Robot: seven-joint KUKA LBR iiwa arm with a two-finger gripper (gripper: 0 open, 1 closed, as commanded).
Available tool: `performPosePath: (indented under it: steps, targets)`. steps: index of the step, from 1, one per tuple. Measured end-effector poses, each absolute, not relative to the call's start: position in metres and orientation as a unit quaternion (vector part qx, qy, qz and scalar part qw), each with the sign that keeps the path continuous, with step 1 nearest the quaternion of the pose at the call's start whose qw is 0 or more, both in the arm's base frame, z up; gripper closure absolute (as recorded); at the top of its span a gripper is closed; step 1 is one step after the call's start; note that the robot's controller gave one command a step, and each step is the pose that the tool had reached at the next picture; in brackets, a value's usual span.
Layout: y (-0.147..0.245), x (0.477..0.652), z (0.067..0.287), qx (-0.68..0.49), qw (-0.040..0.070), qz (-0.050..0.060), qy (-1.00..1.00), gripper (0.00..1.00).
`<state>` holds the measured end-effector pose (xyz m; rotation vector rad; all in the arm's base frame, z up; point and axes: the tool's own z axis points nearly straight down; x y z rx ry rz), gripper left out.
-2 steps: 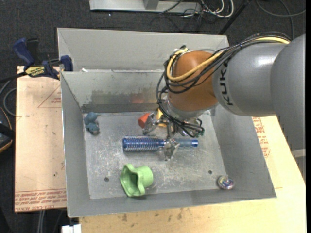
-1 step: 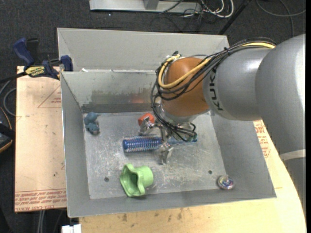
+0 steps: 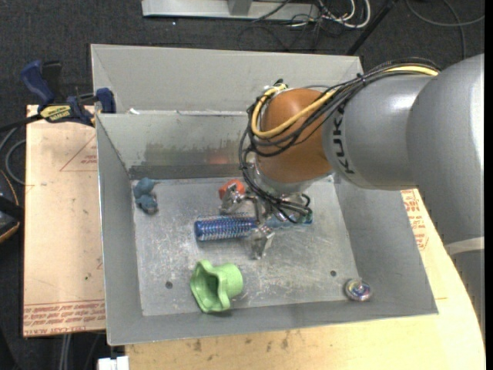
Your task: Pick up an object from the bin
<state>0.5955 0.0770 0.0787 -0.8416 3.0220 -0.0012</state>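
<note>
My gripper (image 3: 260, 241) reaches down into the middle of the bin, its metal fingers at the right end of a blue ribbed, brush-like cylinder (image 3: 224, 228) that lies flat on the floor. One fingertip points down past the cylinder's right end. A small orange-red piece (image 3: 229, 187) lies just behind the cylinder, under the wrist. A bit of blue-green stuff (image 3: 302, 218) peeks out right of the fingers. The cylinder's right end shows between the fingers.
A green crumpled cup-like thing (image 3: 215, 285) lies near the bin's front wall. A small blue figure (image 3: 145, 195) sits at the back left corner, and a small shiny round thing (image 3: 357, 289) at the front right. The arm and its orange cover hide the bin's back right.
</note>
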Motion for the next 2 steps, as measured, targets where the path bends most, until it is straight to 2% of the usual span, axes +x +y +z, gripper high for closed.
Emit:
performPosePath:
  steps: [1, 2]
  targets:
    - [0.078, 0.597, 0.081, -0.269, 0.005, 0.000, 0.963, 1.00]
    - [0.079, 0.599, 0.201, -0.268, 0.005, 0.000, 0.963, 1.00]
